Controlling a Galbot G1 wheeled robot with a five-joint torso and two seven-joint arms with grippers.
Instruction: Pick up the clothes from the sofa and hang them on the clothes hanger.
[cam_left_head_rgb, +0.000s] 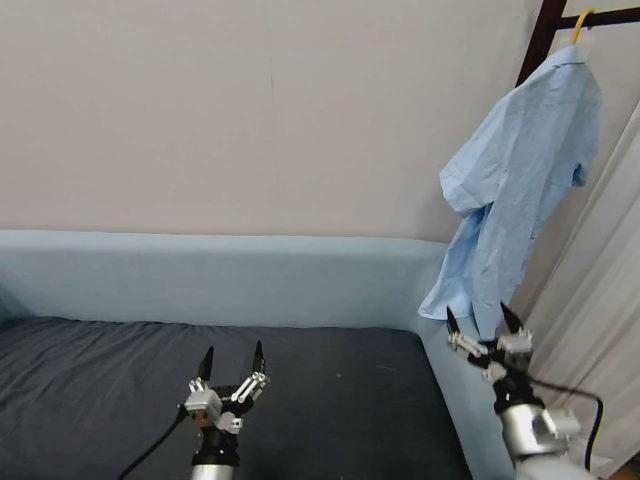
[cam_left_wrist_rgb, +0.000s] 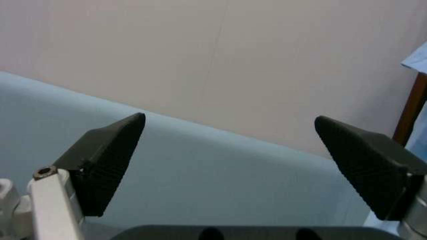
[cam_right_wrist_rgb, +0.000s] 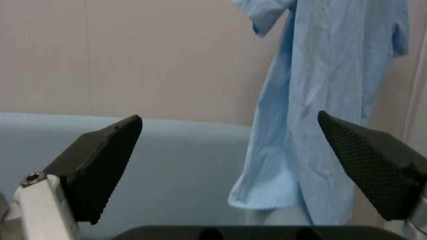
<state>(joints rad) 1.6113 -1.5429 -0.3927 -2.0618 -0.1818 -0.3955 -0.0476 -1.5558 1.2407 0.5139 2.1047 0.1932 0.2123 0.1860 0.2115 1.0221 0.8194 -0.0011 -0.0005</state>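
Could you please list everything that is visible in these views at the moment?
shirt: one, light blue, hanging at upper right, hem near the sofa's right end
hanger: one, yellow, hook over the rack's bar
rack: one, dark brown, upper right corner
sofa: one, pale blue, against the wall
seat cushion: one, dark grey, on the sofa
wall: one, beige, behind the sofa
curtain: one, whitish, right edge
left gripper: one, black fingers, open, above the seat cushion
right gripper: one, black fingers, open, just below the shirt's hem
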